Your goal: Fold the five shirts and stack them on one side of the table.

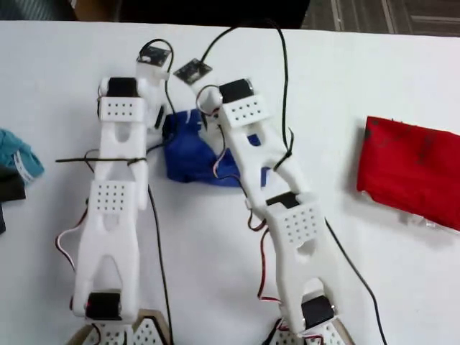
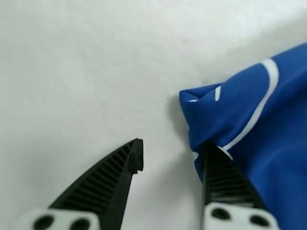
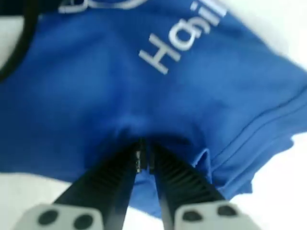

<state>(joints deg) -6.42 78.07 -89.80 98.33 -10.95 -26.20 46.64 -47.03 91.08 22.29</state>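
The blue shirt (image 1: 188, 154) lies in a bunched heap near the middle of the white worktop (image 1: 359, 72), and both arms are at it. The left fingers (image 2: 173, 146) are at a corner of the shirt. They are wide open and hold nothing. One finger (image 2: 223, 182) sits right at the blue edge with cloth behind it. The other finger (image 2: 112, 184) is over bare worktop, apart from the shirt. I cannot tell if the first finger presses on the cloth or just sits above it. The right fingers (image 3: 145, 148) are down in the middle of the blue shirt. They are shut tight with almost no gap, and they pinch a small fold of blue cloth between the tips. The cloth puckers up around the tips, and white letters on the shirt show past them. In the high view the left arm (image 1: 111, 208) is beside the shirt's left edge. The right arm (image 1: 287, 215) comes over the shirt from the other side. The red shirt (image 1: 413, 172) lies flat far to the right, well apart from the blue one. A teal cloth (image 1: 16, 152) and a dark cloth (image 1: 8, 188) poke in at the left edge. There is bare worktop between the blue shirt and the red shirt, and more between the blue shirt and the teal cloth. Black wires (image 1: 284, 65) run over the worktop past the arms, close to the blue shirt.
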